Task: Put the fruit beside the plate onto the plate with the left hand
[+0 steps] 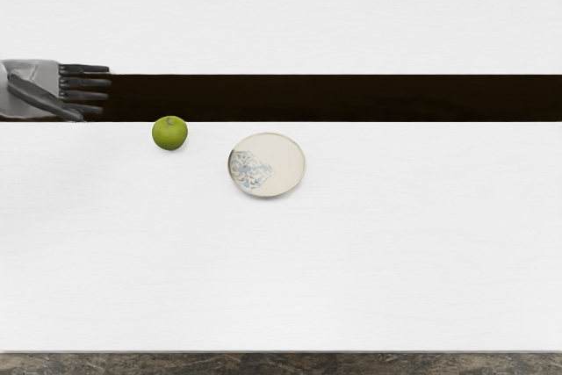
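Observation:
A green apple sits on the white table just left of a small round plate with a blue pattern on its left half. Apple and plate stand apart, with a gap of bare table between them. My left hand reaches in from the left edge, up and to the left of the apple. Its dark fingers are stretched out flat toward the right and hold nothing. The hand does not touch the apple.
A dark horizontal gap runs across the table behind the apple and plate, and the hand hovers at its left end. White tabletop spreads in front of the objects down to the front edge.

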{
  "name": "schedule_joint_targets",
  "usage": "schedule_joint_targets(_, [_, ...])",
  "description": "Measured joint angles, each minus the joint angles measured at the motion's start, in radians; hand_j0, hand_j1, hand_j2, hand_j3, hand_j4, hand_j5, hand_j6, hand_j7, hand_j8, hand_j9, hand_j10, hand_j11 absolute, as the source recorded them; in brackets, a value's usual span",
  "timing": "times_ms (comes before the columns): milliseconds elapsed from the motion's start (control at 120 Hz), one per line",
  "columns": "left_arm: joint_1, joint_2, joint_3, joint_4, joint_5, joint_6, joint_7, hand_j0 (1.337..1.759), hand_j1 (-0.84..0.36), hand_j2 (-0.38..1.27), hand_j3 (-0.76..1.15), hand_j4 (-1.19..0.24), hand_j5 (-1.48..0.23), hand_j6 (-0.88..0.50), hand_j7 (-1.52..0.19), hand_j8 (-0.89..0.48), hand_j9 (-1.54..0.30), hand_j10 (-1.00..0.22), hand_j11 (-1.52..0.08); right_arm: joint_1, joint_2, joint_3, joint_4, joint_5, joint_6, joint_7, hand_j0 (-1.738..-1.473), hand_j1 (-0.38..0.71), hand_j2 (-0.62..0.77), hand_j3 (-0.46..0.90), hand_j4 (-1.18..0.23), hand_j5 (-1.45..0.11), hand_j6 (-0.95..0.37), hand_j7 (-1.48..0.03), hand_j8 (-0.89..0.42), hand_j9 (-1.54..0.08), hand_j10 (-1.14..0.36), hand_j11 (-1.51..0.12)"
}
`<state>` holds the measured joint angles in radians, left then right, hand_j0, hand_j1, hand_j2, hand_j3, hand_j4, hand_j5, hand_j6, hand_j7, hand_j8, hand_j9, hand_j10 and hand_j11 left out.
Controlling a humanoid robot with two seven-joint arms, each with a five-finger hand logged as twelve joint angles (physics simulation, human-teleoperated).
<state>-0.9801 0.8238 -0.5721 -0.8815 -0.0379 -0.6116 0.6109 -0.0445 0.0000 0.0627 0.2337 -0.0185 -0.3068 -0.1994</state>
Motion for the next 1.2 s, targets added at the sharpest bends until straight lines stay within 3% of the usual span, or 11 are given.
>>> schedule_joint_targets(133, [-0.005, -0.037, -0.004, 0.009, 0.002, 0.000, 0.000, 1.658, 0.33, 0.00, 0.00, -0.02, -0.02, -0.02, -0.02, -0.02, -0.02, -0.02, -0.02, 0.000, 0.000, 0.000, -0.001, 0.001, 0.000, 0.000, -1.658, -0.35, 0.00, 0.00, 0.00, 0.00, 0.00, 0.00, 0.00, 0.00, 0.00, 0.00])
schedule_joint_targets(217, [-0.109, -0.113, -0.003, 0.009, 0.066, 0.000, 0.000, 1.658, 0.32, 0.00, 0.00, -0.02, -0.03, -0.02, -0.03, -0.02, -0.03, -0.02, -0.03, 0.000, 0.000, -0.001, -0.001, 0.000, 0.000, 0.000, -1.658, -0.35, 0.00, 0.00, 0.00, 0.00, 0.00, 0.00, 0.00, 0.00, 0.00, 0.00])
schedule_joint_targets(333, [-0.153, -0.175, -0.005, -0.031, 0.286, 0.000, 0.000, 1.658, 0.29, 0.01, 0.00, -0.05, -0.06, -0.05, -0.06, -0.05, -0.06, -0.05, -0.06, 0.000, 0.000, -0.001, -0.002, 0.000, 0.000, 0.000, -1.658, -0.35, 0.00, 0.00, 0.00, 0.00, 0.00, 0.00, 0.00, 0.00, 0.00, 0.00])
schedule_joint_targets(533, [-0.152, -0.219, -0.003, -0.297, 0.787, 0.060, 0.000, 1.658, 0.26, 0.02, 0.00, -0.08, -0.10, -0.08, -0.10, -0.08, -0.10, -0.08, -0.10, 0.000, 0.000, -0.001, -0.002, 0.000, 0.000, 0.000, -1.658, -0.35, 0.00, 0.00, 0.00, 0.00, 0.00, 0.00, 0.00, 0.00, 0.00, 0.00])
schedule_joint_targets(625, [-0.138, -0.323, 0.002, -0.342, 1.042, 0.155, 0.000, 1.658, 0.25, 0.02, 0.00, -0.08, -0.11, -0.09, -0.11, -0.09, -0.11, -0.08, -0.11, 0.000, 0.000, -0.001, -0.002, 0.000, 0.000, 0.000, -1.658, -0.35, 0.00, 0.00, 0.00, 0.00, 0.00, 0.00, 0.00, 0.00, 0.00, 0.00])
schedule_joint_targets(717, [-0.145, -0.334, 0.070, -0.360, 1.210, 0.228, 0.000, 1.658, 0.25, 0.02, 0.00, -0.09, -0.11, -0.09, -0.11, -0.09, -0.11, -0.09, -0.11, 0.000, 0.000, -0.001, -0.002, 0.000, 0.000, 0.000, -1.658, -0.35, 0.00, 0.00, 0.00, 0.00, 0.00, 0.00, 0.00, 0.00, 0.00, 0.00])
schedule_joint_targets(892, [-0.143, -0.338, 0.205, -0.379, 1.303, 0.272, 0.000, 1.658, 0.23, 0.02, 0.00, -0.10, -0.13, -0.10, -0.13, -0.10, -0.13, -0.10, -0.13, 0.000, 0.000, -0.001, -0.002, 0.000, 0.000, 0.000, -1.658, -0.35, 0.00, 0.00, 0.00, 0.00, 0.00, 0.00, 0.00, 0.00, 0.00, 0.00])
schedule_joint_targets(1200, [-0.141, -0.357, 0.250, -0.384, 1.329, 0.314, 0.000, 1.658, 0.03, 0.05, 0.00, -0.27, -0.34, -0.27, -0.34, -0.27, -0.34, -0.27, -0.34, 0.000, 0.000, -0.001, -0.002, 0.000, 0.000, 0.000, -1.658, -0.35, 0.00, 0.00, 0.00, 0.00, 0.00, 0.00, 0.00, 0.00, 0.00, 0.00])
